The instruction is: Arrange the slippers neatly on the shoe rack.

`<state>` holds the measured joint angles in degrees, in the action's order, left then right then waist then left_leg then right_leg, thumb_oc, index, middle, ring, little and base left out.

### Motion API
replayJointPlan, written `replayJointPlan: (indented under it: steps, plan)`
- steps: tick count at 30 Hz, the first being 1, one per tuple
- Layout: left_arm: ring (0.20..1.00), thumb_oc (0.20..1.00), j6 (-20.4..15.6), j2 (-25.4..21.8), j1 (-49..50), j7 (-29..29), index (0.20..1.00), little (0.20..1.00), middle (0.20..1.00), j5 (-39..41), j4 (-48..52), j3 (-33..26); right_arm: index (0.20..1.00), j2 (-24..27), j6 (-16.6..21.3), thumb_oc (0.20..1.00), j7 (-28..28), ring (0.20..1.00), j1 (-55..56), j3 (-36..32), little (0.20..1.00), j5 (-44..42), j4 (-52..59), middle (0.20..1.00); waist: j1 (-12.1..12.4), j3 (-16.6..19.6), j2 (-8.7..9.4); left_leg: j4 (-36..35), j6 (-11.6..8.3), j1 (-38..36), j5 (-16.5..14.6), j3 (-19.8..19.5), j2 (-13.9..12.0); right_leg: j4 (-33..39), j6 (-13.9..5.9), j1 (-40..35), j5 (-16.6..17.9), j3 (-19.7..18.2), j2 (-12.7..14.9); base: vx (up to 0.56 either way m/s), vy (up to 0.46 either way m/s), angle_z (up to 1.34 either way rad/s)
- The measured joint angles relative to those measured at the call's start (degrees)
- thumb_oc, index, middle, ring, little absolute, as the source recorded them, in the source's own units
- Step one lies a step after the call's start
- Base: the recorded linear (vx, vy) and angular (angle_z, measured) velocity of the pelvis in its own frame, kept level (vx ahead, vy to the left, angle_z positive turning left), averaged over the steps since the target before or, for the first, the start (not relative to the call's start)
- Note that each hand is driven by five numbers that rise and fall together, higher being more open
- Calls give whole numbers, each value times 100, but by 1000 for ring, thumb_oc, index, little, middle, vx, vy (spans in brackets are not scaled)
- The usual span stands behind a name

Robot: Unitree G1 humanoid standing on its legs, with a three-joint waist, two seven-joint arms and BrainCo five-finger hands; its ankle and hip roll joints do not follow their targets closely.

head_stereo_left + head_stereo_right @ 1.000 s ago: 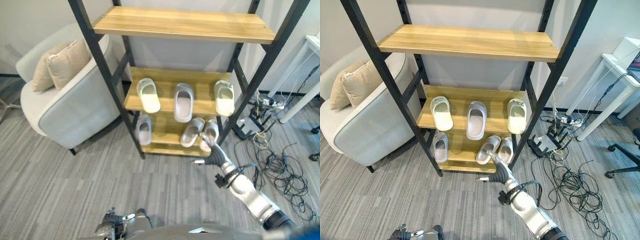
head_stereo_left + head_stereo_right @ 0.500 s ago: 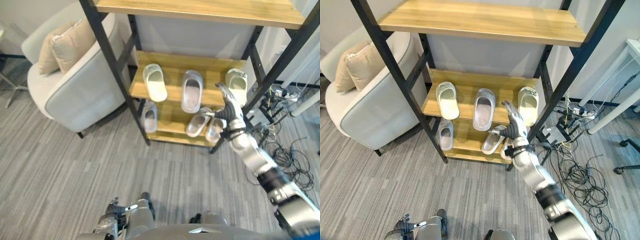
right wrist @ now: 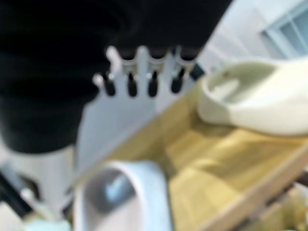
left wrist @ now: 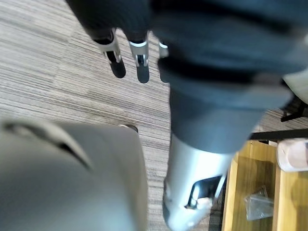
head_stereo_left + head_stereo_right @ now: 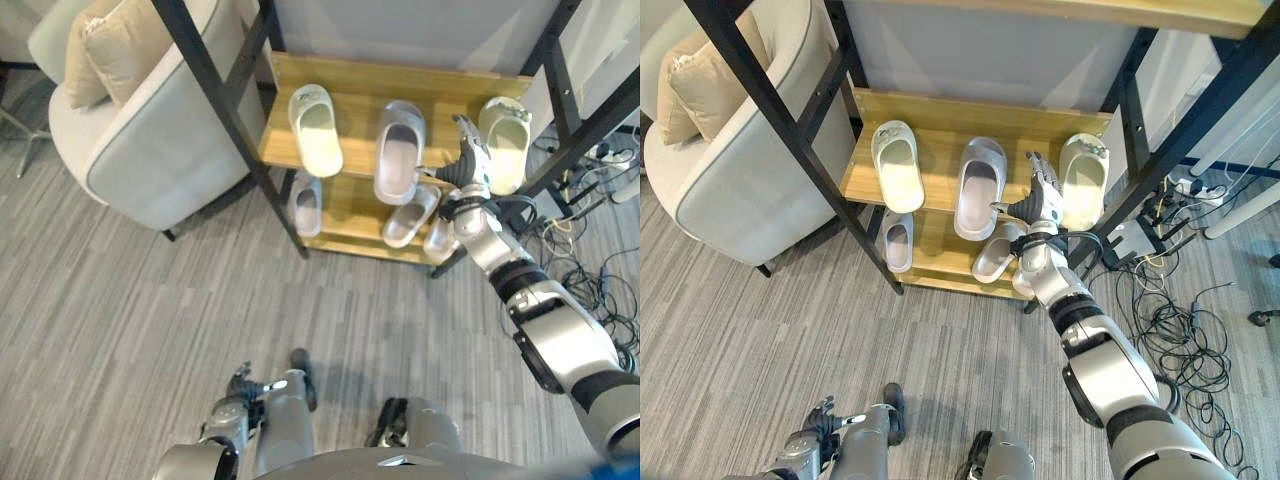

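The shoe rack's middle shelf [image 5: 350, 90] carries a cream slipper [image 5: 316, 140] on the left, a grey slipper [image 5: 400, 165] in the middle and a cream slipper [image 5: 503, 145] on the right. Below, the lower shelf has one grey slipper [image 5: 305, 205] at the left and two grey slippers [image 5: 410, 215] at the right. My right hand [image 5: 465, 160] is open, its fingers straight, above the middle shelf between the grey and the right cream slipper. Its wrist view shows the fingers [image 3: 139, 72] against the grey wall, the cream slipper [image 3: 250, 96] beside them. My left hand [image 5: 243, 385] hangs low over the floor, open.
A grey armchair [image 5: 140, 160] with two beige cushions stands left of the rack. The rack's black slanted posts [image 5: 235, 130] frame the shelves on both sides. Loose cables and a power strip [image 5: 590, 290] lie on the carpet to the right.
My right hand has moved from in front of the lower shelf to the middle shelf, between the grey and right cream slippers. The camera has tipped down and moved closer.
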<state>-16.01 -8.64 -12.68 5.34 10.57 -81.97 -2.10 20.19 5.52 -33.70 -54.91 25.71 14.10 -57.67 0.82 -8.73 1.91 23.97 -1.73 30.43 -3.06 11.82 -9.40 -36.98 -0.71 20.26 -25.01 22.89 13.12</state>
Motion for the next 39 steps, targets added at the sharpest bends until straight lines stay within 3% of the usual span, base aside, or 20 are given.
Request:
replayJointPlan:
  steps: [9, 24, 30, 31, 33, 34, 35, 36, 37, 38, 39]
  plan:
    - [1000, 1000, -77, 163, -89, 136, 1000, 1000, 1000, -1, 197, 108, 1000, 34, 244, 1000, 12, 1000, -667, 246, 1000, -450, -662, 1000, -1, -265, -62, -225, 50, 62, 169, -27, 69, -21, -11, 107, 6, 152, 63, -6, 29, 7]
    - [1000, 1000, -212, 204, -120, 250, 1000, 1000, 1000, -3, 201, 114, 1000, 173, 500, 1000, 258, 1000, -1209, 238, 1000, -1107, -1553, 1000, 31, -334, -57, -698, 66, 78, 472, -162, 148, 177, -25, 104, 14, 450, 29, 29, 6, 7]
    - [1000, 1000, -311, 202, -40, 251, 1000, 1000, 1000, -8, 437, 215, 1000, 353, 578, 1000, 455, 1000, -1530, 425, 1000, -1333, -1752, 1000, 87, -331, -61, -593, 115, 267, 511, -332, 130, 202, -64, 105, 34, 625, -24, 36, 0, 12]
    - [1000, 1000, -313, 257, -36, 251, 1000, 1000, 1000, -11, 453, 242, 1000, 353, 615, 1000, 470, 1000, -1529, 432, 1000, -1342, -1796, 1000, 121, -328, -71, -602, 147, 253, 533, -342, 106, 77, -169, 117, 91, 633, -13, 35, -12, 8]
    - [1000, 1000, -320, 329, -47, 253, 1000, 1000, 1000, -15, 495, 293, 1000, 405, 641, 1000, 505, 1000, -1541, 457, 1000, -1358, -1914, 1000, 145, -344, -161, -637, 168, 223, 551, -405, -29, -601, -507, 388, 181, 622, 128, 15, -11, 7]
    - [1000, 1000, -347, 389, -22, 252, 1000, 1000, 1000, -31, 674, 284, 1000, 537, 684, 1000, 552, 1000, -1670, 461, 1000, -1401, -1940, 1000, 218, -335, -186, -617, 148, 329, 577, -417, -54, -426, -536, 623, 120, 438, 509, 6, -21, 9]
    - [1000, 1000, -381, 353, -22, 248, 1000, 1000, 1000, -56, 751, 315, 1000, 598, 690, 1000, 555, 1000, -1771, 474, 1000, -1435, -1952, 1000, 244, -327, -140, -484, 136, 467, 584, -459, 9, 304, -609, 576, 466, 383, 711, 16, -18, 3]
    - [1000, 1000, -391, 295, -38, 246, 1000, 1000, 1000, -57, 823, 323, 1000, 628, 707, 1000, 562, 1000, -1853, 456, 1000, -1480, -1957, 1000, 284, -364, -198, -373, 128, 576, 600, -587, -48, 343, -505, 583, 543, 509, 615, 21, -11, 11]
    - [1000, 1000, -407, 253, -15, 244, 1000, 1000, 1000, -58, 858, 315, 774, 618, 724, 774, 581, 774, -1864, 489, 774, -1559, -2045, 774, 291, -371, -186, -193, 170, 795, 765, -645, -108, 501, -408, 495, 605, 595, 502, 26, 15, 15]
    - [1000, 1000, -490, 210, -13, 231, 1000, 1000, 1000, -56, 889, 336, 200, 620, 723, 200, 623, 200, -1883, 525, 200, -1604, -2172, 200, 313, -367, -101, -38, 165, 947, 760, -623, 11, 518, -381, 487, 612, 603, 529, 15, 17, 20]
    - [1000, 1000, -490, 238, -2, 233, 1000, 1000, 1000, -57, 862, 350, 200, 578, 724, 200, 635, 200, -1933, 544, 200, -1605, -2170, 200, 298, -355, -115, -197, 187, 922, 776, -609, 138, 486, -377, 490, 614, 597, 540, 10, 9, 11]
